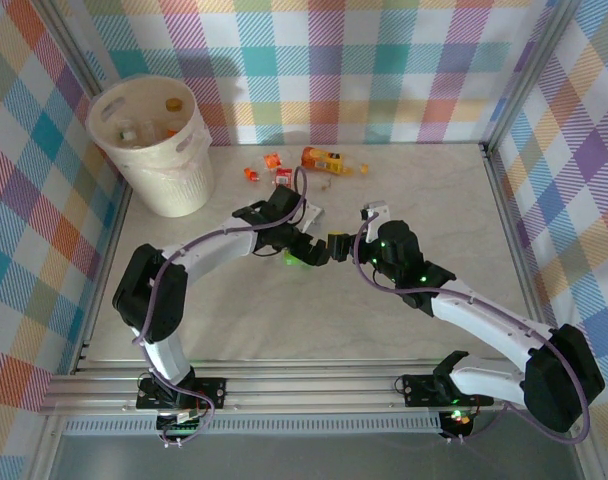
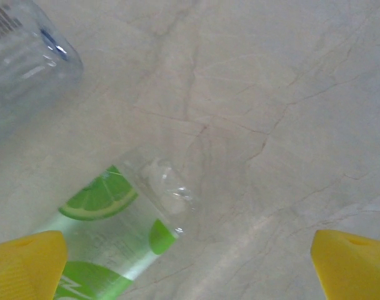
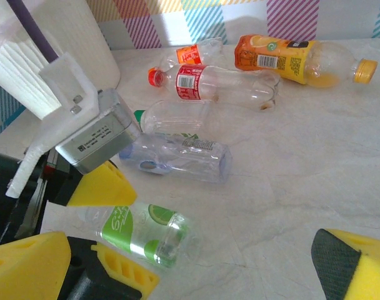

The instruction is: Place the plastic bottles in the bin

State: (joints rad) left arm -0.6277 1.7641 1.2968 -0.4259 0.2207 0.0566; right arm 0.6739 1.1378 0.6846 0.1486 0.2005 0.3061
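One lime-labelled bottle (image 2: 115, 231) lies on its side on the bench (image 2: 252, 94) directly beneath the left tool (image 2: 190, 269), whose yellow fingers (image 2: 24, 265) stand spread wide with nothing held. The bottle's long axis runs slantwise to the line between those fingers. Its body sits close against one of them rather than midway, so closing cleanly looks to call for a small shift or twist first. The right tool (image 3: 190, 269), equally wide open and empty, hangs just to the right, but the left arm is plainly the nearer. The bin (image 1: 149, 150) stands in the far left corner, well apart, with a few bottles already inside. The right wrist camera adds what the left wrist camera lacks: both left fingers bracketing the lime-labelled bottle, seen from the side. Beyond it lie a clear bluish bottle (image 3: 177, 156) just beside, then a red-labelled bottle (image 3: 215, 84) and an orange juice bottle (image 3: 290, 59) farther off
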